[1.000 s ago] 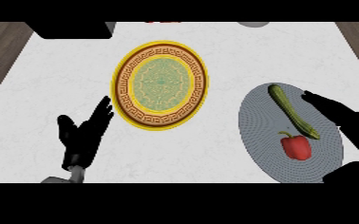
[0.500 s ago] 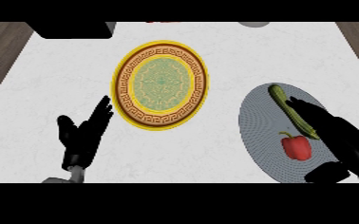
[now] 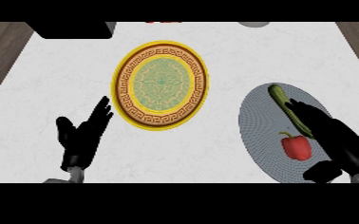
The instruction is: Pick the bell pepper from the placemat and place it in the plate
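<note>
Now right hand (image 3: pixel 329 135) beside bell pepper (image 3: pixel 297 146)

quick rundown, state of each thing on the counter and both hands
bell pepper: lying on the placemat, not held
cucumber: lying on the placemat, partly hidden by the right hand
placemat: flat on the counter, right of the plate
plate: nothing on it
right hand: open, above the placemat beside the pepper
left hand: open, resting at lower left
</note>
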Controlling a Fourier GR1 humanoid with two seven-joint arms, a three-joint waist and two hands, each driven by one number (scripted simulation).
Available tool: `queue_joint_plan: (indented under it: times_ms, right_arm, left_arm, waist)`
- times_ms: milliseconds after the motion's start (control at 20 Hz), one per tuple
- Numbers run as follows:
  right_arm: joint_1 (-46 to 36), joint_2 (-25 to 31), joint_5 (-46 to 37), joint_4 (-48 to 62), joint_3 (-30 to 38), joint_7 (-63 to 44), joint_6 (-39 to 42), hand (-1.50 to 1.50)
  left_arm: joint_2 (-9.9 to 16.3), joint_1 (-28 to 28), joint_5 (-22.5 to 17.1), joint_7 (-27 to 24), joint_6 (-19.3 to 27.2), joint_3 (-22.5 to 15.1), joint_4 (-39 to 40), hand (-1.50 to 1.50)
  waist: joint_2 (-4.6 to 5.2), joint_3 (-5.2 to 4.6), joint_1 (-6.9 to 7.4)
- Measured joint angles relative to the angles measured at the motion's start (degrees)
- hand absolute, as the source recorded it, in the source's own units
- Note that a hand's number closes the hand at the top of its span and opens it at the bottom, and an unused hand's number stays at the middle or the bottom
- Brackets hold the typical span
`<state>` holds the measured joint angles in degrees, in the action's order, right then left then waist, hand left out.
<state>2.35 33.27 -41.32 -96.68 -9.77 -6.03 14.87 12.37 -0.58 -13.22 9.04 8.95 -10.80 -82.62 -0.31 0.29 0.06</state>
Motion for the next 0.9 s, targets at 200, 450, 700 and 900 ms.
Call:
queue_joint_plan:
  times_ms: [200,450,700,900]
  right_arm:
    - [-2.09,-1.24,-2.11,5.15,0.64,2.81,0.00,-1.50]
    - [-3.30,-2.35,-7.02,7.99,-2.33,4.03,0.38,1.50]
    - [-4.15,-2.58,-11.11,9.98,-2.14,8.16,-1.52,1.50]
    - [-4.85,-3.33,-13.40,11.99,-0.61,11.09,-3.67,1.50]
  left_arm:
    - [-0.56,0.02,0.37,-0.23,-0.86,1.00,0.43,0.00]
    - [-1.79,0.22,1.65,1.01,-0.31,0.71,-0.28,0.00]
    - [-1.84,0.17,2.30,2.12,-1.32,1.74,-0.71,0.00]
    - [-2.27,-0.45,2.78,2.30,-2.24,2.37,-1.48,0.00]
  waist:
    - [0.01,0.01,0.07]
    - [-0.02,-0.09,0.14]
    - [-0.12,-0.31,0.13]
    - [-0.15,-0.40,0.11]
